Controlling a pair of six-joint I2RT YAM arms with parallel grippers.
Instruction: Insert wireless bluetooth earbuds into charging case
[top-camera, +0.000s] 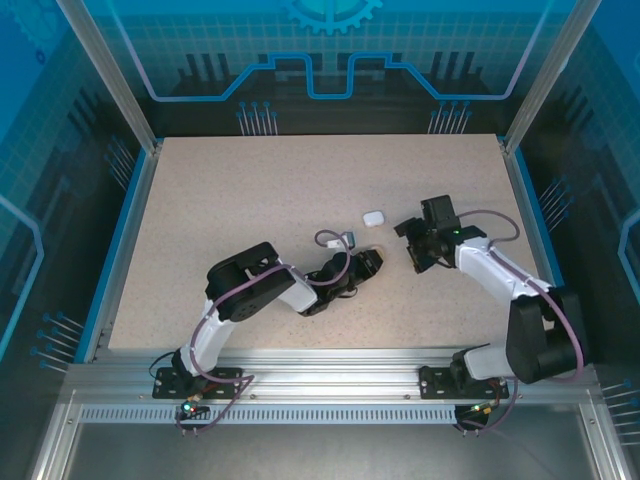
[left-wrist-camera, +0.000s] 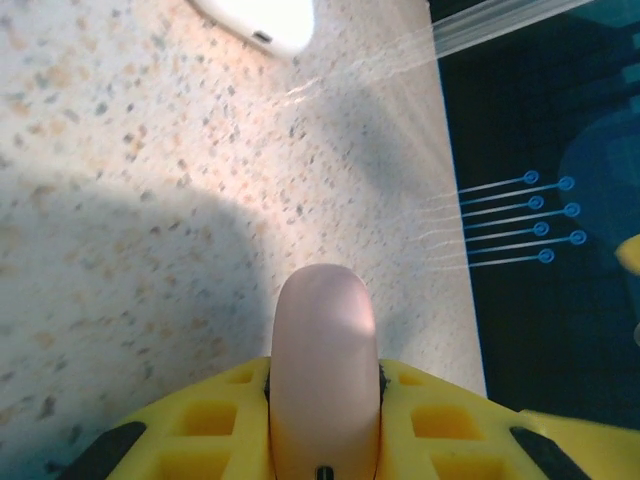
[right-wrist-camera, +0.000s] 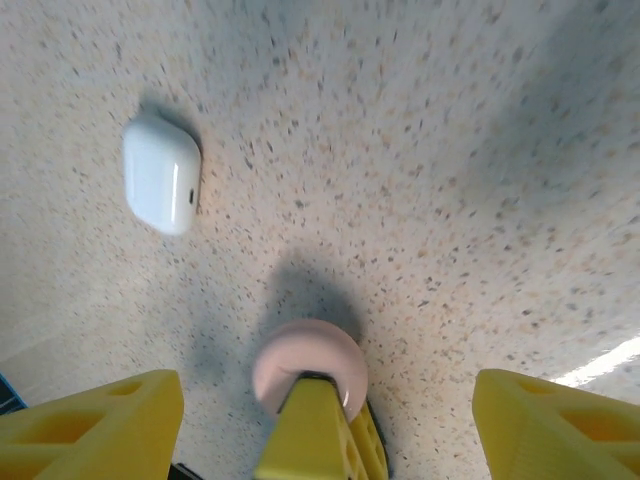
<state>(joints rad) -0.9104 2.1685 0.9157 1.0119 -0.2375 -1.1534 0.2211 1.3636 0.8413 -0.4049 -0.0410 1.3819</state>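
My left gripper (top-camera: 368, 262) is shut on the pink round case (left-wrist-camera: 323, 330), whose closed rounded end sticks out past the yellow fingers (left-wrist-camera: 200, 420). In the right wrist view the same pink case (right-wrist-camera: 300, 360) shows end-on, pinched by a yellow finger (right-wrist-camera: 320, 435) of the left gripper. My right gripper (top-camera: 418, 255) stands open just right of it, and the case sits low between its spread fingertips (right-wrist-camera: 110, 415). The white rounded-square case (top-camera: 373, 216) lies closed on the table, just beyond both grippers. The tiny earbuds are out of view.
The speckled beige tabletop (top-camera: 250, 190) is bordered by a blue rim and metal posts (top-camera: 150, 140). The table's right edge (left-wrist-camera: 455, 250) runs close by in the left wrist view. The white case (right-wrist-camera: 160, 175) lies left of the right gripper's line.
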